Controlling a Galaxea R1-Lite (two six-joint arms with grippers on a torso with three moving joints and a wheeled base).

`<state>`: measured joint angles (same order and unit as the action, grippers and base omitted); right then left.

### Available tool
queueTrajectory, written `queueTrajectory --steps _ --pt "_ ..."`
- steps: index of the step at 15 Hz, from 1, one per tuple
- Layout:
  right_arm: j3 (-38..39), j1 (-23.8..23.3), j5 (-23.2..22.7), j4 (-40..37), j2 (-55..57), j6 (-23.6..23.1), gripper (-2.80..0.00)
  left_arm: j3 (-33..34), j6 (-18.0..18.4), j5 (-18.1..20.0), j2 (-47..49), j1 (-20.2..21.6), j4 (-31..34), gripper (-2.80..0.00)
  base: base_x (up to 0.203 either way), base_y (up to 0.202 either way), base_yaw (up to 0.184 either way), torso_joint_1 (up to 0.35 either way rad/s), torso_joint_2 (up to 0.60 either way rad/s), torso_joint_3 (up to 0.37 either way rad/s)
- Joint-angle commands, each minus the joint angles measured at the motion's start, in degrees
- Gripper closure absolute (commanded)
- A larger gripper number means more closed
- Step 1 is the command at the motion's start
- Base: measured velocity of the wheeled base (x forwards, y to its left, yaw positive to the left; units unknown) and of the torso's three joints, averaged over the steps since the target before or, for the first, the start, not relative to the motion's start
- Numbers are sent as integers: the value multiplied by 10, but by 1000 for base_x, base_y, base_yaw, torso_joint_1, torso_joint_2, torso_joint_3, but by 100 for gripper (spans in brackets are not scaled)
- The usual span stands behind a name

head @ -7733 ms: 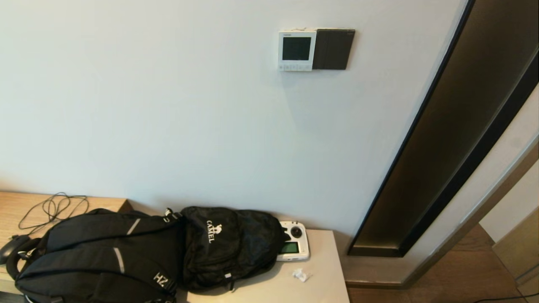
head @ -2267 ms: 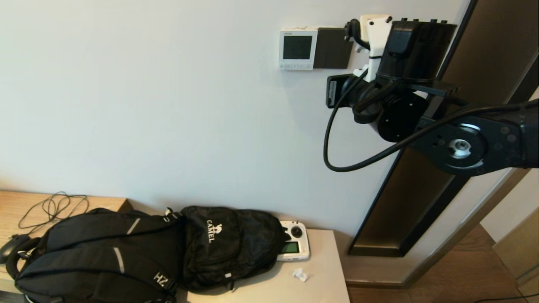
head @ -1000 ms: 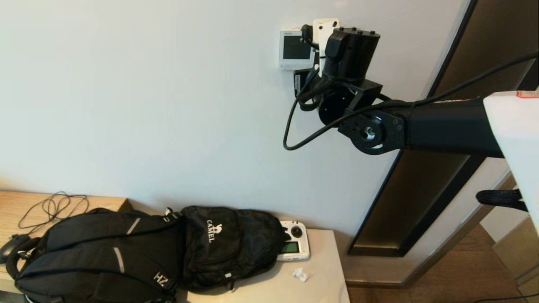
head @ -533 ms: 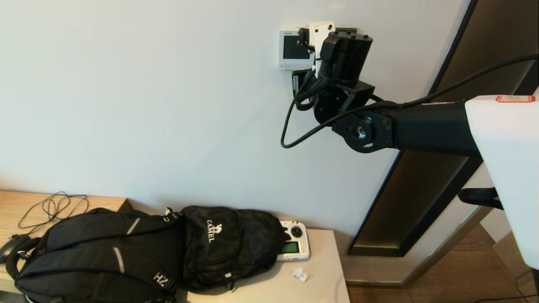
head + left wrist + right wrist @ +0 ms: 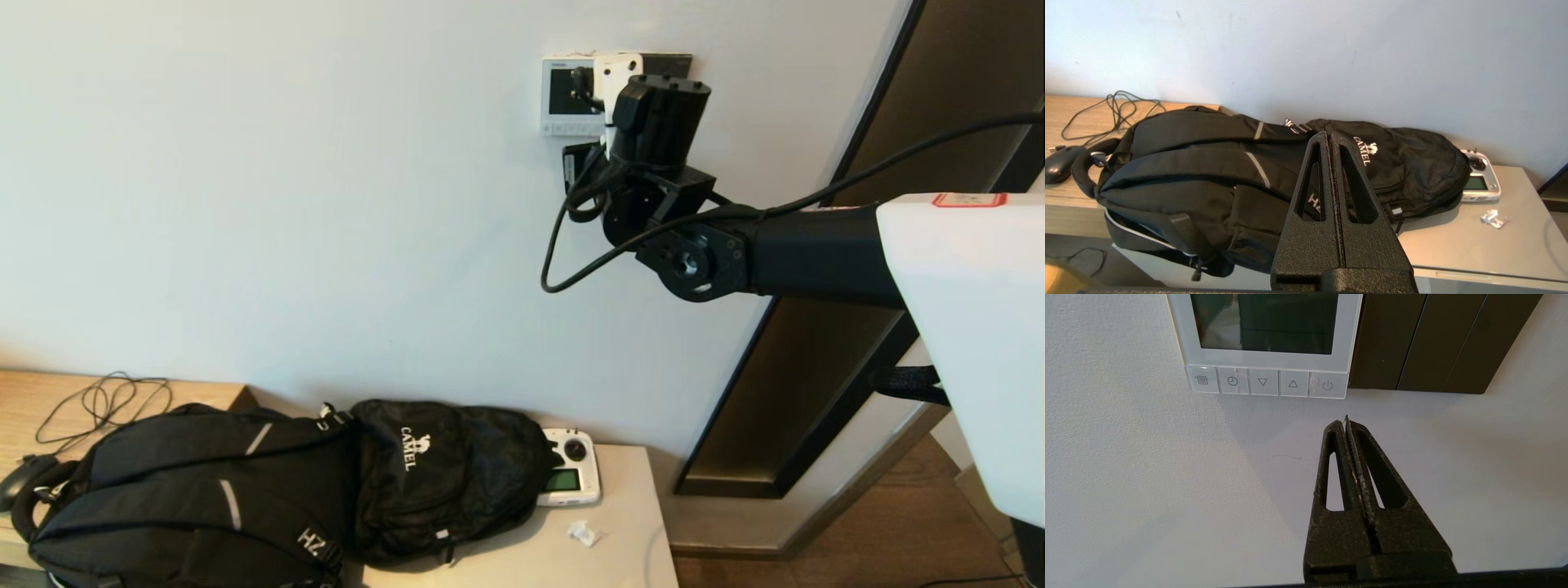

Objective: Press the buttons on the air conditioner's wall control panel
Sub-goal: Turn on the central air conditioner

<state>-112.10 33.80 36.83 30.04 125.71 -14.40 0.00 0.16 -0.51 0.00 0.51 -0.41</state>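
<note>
The air conditioner's wall control panel [image 5: 560,91] is a white square with a dark screen [image 5: 1265,322], mounted high on the wall. My right arm's wrist [image 5: 653,122] covers its right part in the head view. Several pale buttons [image 5: 1262,382] run along its bottom edge, with the power key [image 5: 1327,385] at the end nearest the dark switch plate [image 5: 1437,343]. My right gripper [image 5: 1346,422] is shut and empty, its tip just under the row, below the power key, over bare wall. My left gripper [image 5: 1329,136] is shut and is held level, back from the backpack.
A black backpack [image 5: 245,490] lies on the low counter [image 5: 620,563], beside a white handheld controller [image 5: 569,478] and a crumpled scrap [image 5: 584,533]. A cable [image 5: 102,404] and a mouse [image 5: 16,482] lie at the left. A dark door frame [image 5: 857,245] stands right of the panel.
My right arm has come up into view and slid left along the wall, from in front of the dark switch plate to in front of the panel's right side.
</note>
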Motion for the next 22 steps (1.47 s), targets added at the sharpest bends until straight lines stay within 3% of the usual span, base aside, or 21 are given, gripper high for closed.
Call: queueTrajectory --steps 1,22 --pt "0 0 0 1 -4 -2 0 0 0 0 0 0 0 0 0 0 0 0 0 0" --pt "0 -4 -4 4 -10 -7 0 0 2 0 -1 1 1 0 0 0 0 0 0 0"
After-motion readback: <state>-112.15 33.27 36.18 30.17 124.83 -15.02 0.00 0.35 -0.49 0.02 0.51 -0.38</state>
